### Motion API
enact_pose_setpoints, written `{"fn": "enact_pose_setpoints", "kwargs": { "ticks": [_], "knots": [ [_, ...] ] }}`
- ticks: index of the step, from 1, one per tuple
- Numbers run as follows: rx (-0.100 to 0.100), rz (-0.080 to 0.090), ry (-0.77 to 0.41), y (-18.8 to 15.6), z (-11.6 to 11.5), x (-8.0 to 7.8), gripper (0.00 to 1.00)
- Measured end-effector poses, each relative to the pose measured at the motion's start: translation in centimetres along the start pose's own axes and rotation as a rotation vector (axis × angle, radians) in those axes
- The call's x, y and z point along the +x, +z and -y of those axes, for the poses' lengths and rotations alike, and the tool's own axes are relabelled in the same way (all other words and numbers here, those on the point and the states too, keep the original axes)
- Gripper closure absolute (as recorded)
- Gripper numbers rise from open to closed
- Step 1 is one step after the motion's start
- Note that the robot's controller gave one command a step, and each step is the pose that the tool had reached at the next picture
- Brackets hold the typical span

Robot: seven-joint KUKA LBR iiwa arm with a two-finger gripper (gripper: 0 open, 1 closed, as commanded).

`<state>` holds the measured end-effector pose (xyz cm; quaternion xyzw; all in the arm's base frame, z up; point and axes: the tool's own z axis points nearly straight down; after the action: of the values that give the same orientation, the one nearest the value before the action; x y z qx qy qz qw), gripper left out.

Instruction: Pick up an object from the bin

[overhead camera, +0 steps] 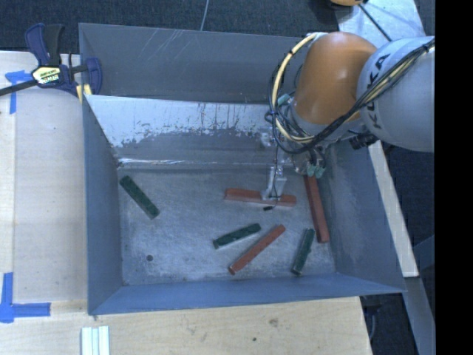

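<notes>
The hand (275,192), clenched or not I cannot tell, is down at a brown stick (247,195) lying flat mid-floor in the bin (103,198); the stick looks light, stiff and thin, best pinched across its narrow width.

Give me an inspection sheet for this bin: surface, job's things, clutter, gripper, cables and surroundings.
Surface: grey metal bin, floor scuffed, far wall scratched.
Job's things: level brown stick at the gripper, right-wall brown stick, slanted brown stick; left green stick, middle green stick, front-right green stick.
Clutter: nothing seen.
Gripper: gripper low over the level brown stick's right part.
Cables: yellow and black cables looped round the orange wrist cover.
Surroundings: dark floor behind the bin.
</notes>
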<state>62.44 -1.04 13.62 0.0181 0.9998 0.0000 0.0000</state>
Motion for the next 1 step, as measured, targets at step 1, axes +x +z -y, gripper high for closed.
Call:
{"fn": "enact_pose_setpoints", "kwargs": {
  "ticks": [1],
  "knots": [
    [-0.001, 0.006, 0.123, -1.58, 0.57, 0.12, 0.0]
  ]
}}
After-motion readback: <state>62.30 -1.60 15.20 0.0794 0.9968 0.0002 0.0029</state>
